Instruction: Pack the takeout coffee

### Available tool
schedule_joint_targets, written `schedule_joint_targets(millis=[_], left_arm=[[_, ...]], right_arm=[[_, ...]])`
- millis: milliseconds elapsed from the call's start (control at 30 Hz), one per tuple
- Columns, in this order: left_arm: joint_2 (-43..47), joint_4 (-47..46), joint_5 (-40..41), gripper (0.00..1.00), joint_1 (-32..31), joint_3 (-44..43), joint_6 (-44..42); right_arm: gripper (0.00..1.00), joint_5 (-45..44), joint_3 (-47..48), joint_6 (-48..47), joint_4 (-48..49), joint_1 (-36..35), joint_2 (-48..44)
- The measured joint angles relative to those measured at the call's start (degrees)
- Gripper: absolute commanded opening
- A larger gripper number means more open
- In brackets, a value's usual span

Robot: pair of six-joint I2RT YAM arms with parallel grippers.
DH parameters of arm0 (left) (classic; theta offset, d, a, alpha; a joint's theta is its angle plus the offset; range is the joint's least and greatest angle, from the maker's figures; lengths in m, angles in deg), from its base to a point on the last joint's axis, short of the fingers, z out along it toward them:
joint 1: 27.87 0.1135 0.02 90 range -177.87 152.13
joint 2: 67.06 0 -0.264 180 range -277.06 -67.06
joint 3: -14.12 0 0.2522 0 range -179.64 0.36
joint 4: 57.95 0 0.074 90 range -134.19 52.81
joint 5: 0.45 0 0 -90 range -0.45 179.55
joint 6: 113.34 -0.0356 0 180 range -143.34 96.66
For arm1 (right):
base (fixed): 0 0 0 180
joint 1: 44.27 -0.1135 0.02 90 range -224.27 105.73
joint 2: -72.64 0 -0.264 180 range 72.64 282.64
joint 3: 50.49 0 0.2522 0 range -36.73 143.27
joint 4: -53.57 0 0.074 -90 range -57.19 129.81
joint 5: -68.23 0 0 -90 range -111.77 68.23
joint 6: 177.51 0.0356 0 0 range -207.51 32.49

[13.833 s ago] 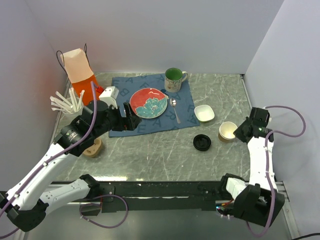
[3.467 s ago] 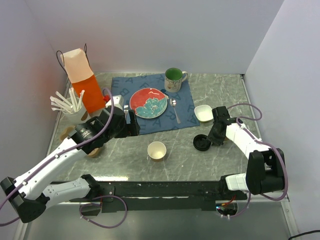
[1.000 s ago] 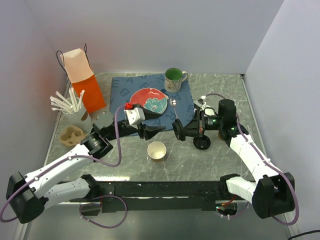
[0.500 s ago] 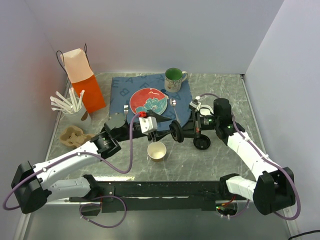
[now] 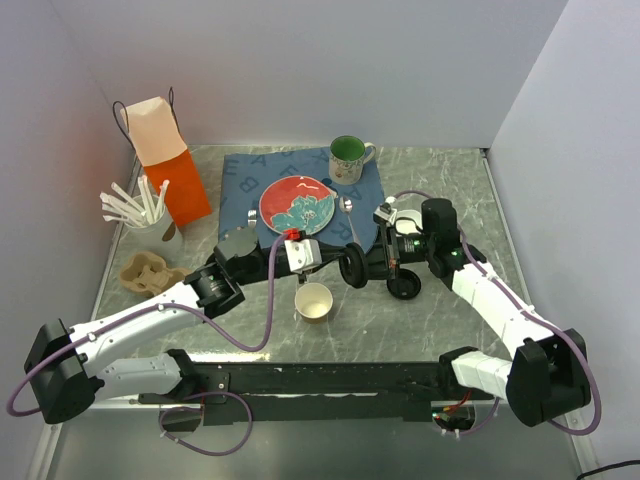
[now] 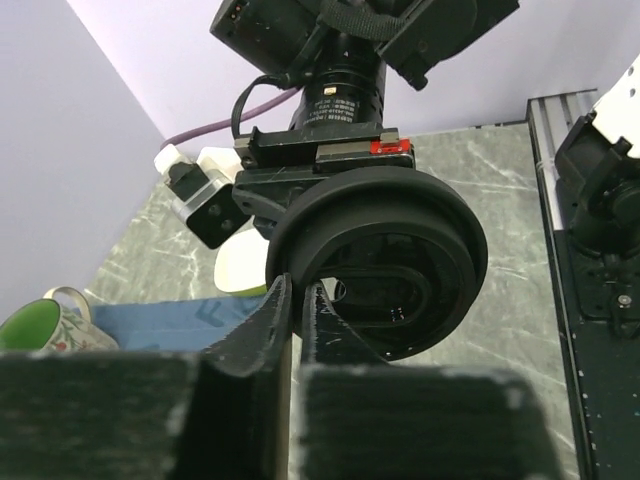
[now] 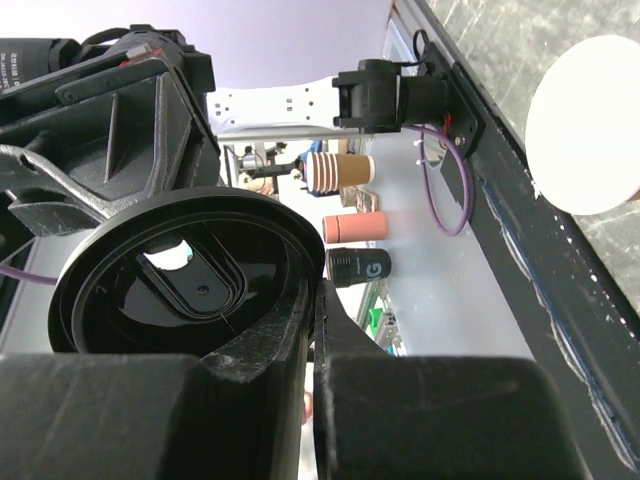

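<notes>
A flat black lid (image 5: 352,268) hangs upright in the air above the table's middle, gripped from both sides. My left gripper (image 5: 335,258) is shut on its rim; in the left wrist view the left gripper (image 6: 297,285) pinches the lid (image 6: 400,250) at its left edge. My right gripper (image 5: 368,266) is shut on the opposite rim, and the right wrist view shows the right gripper (image 7: 318,290) clamping the lid (image 7: 170,280). A lidless tan paper cup (image 5: 314,301) stands just below and in front of them. The takeout coffee cup is in view.
A second black lid (image 5: 404,288) lies on the table under the right arm. A red plate (image 5: 297,205), spoon (image 5: 350,222) and green mug (image 5: 347,158) sit on a blue cloth (image 5: 245,175). At the left stand an orange paper bag (image 5: 165,160), a cup of white sticks (image 5: 140,210) and a cardboard carrier (image 5: 148,270).
My left gripper has moved right to the lid held by the right gripper and shut on its rim. The right gripper shifted well left and up with the lid.
</notes>
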Motion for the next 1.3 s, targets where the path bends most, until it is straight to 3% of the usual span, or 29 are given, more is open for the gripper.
schedule_joint_targets(millis=[33,67,200,300,367,633,800,900,1100,1300], left_arm=[[0.0,0.2,0.1,0.01,0.0,0.0,-0.1],[0.0,0.5,0.3,0.01,-0.2,0.0,-0.2],[0.1,2.4,2.6,0.01,-0.4,-0.5,1.2],[1.0,4.4,5.7,0.01,-0.4,-1.1,4.0],[2.2,7.2,7.8,0.01,-0.4,-1.9,6.4],[2.8,29.6,22.6,0.01,-0.4,-16.1,28.2],[-6.3,50.0,31.1,0.01,-0.4,-31.8,43.0],[-12.6,60.8,34.2,0.01,-0.4,-36.7,51.6],[-20.7,78.0,36.9,0.01,-0.8,-37.1,63.4],[-23.7,85.7,38.8,0.01,-2.5,-37.3,69.9]], right_arm=[[0.15,0.0,0.0,-0.1,-0.3,-0.1,0.1],[0.26,-0.1,0.0,-0.3,-0.8,-0.1,0.1],[0.55,-1.2,0.6,-2.1,-4.1,-0.1,0.1],[0.75,-5.8,4.0,-6.9,-12.5,-0.1,-0.2],[1.0,-9.6,6.1,-9.5,-17.0,0.1,-1.2],[1.0,-37.8,20.4,-21.0,-42.3,1.2,-5.2],[1.0,-51.0,26.6,-25.9,-50.6,1.2,-5.3],[1.0,-54.8,28.2,-27.9,-52.6,1.2,-5.6],[1.0,-57.2,27.6,-30.2,-53.4,1.2,-7.5],[1.0,-57.6,24.8,-31.4,-53.5,1.2,-9.4]])
